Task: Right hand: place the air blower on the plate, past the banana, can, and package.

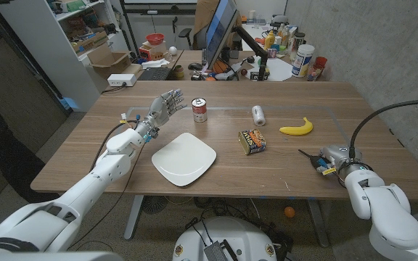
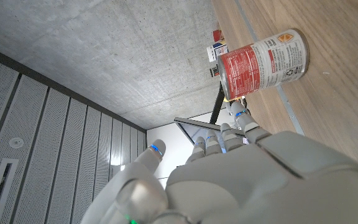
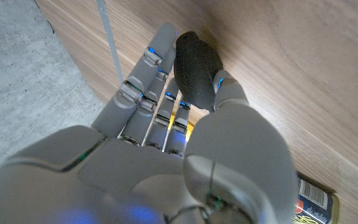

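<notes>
Right hand: the right hand (image 1: 334, 161) is at the near right part of the wooden tabletop (image 1: 296, 170); its fingers (image 3: 143, 84) and thumb close around the black rubber air blower (image 3: 194, 67), so it holds it.
Air blower: dark, rounded, soft-looking bulb; a thin black tip points from the hand to the left.
Risk: the smooth bulb may slip from the fingers, I think, or the arm may hit the flat printed package (image 1: 252, 141) on the way.
Plate: white square plate (image 1: 184, 158), well apart, on the left.
Farther: yellow banana (image 1: 297, 127), red-labelled can (image 1: 199, 109).
Left hand: the left hand (image 1: 163, 109) has fingers spread and holds nothing.
</notes>
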